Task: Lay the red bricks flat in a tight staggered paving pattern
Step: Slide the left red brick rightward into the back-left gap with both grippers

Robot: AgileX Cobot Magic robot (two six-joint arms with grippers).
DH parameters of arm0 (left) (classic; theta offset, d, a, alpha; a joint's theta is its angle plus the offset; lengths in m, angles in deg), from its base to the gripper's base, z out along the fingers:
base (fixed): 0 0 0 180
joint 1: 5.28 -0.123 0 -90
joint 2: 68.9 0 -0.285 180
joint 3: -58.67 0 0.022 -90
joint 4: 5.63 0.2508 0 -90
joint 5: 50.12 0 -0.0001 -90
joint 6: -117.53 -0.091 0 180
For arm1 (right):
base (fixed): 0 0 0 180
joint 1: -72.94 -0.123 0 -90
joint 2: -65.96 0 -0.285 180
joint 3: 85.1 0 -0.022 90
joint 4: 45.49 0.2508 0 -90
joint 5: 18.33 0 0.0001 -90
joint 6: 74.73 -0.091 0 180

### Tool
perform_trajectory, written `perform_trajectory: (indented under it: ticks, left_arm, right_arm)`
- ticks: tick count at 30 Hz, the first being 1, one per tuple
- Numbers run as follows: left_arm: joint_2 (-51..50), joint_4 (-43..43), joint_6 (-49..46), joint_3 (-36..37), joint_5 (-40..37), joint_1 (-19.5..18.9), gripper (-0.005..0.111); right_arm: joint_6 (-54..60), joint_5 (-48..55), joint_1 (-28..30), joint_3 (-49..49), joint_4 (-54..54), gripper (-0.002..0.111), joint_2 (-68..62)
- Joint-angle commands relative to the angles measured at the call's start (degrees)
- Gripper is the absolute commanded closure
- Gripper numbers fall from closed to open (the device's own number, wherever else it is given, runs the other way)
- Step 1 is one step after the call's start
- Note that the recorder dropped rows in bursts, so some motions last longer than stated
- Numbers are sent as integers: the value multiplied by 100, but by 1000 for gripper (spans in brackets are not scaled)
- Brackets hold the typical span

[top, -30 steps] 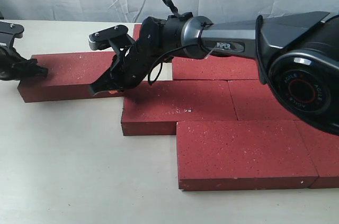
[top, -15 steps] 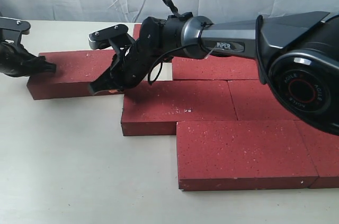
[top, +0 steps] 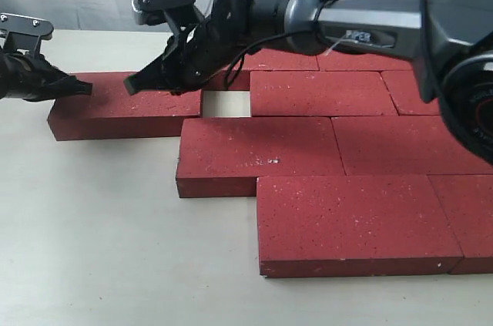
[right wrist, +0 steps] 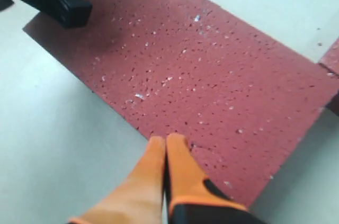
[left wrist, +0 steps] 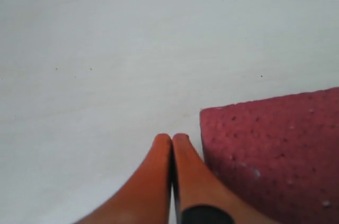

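Both arms' jaws are clenched, empty — the loose dark-red speckled rectangular brick [top: 123,102], upper left, likely needs pushing rightward to close the gap.

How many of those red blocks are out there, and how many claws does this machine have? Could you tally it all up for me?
Red bricks: 9 (2 of them in the back row are partly hidden by the arm, so that row is my best reading)
Claws: 2 (left claw and right claw, both shut and empty)
Total: 11
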Motion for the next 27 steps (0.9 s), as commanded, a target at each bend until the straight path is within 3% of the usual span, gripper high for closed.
perform_trajectory:
  ticks: [1,5,13,27]
  left_arm:
    - [-17,-28,70,-1,185,161,107]
    - [-17,-28,70,-1,231,387,107]
    - [-17,-38,81,-1,416,784,107]
    - [-17,-38,416,-1,560,1118,107]
  right_arm:
    - [-383,719,181,22,-662,109,450]
    - [-872,1337,425,22,-1507,109,691]
    - [-872,2183,762,22,-1927,109,714]
    - [-886,2312,915,22,-1977,109,714]
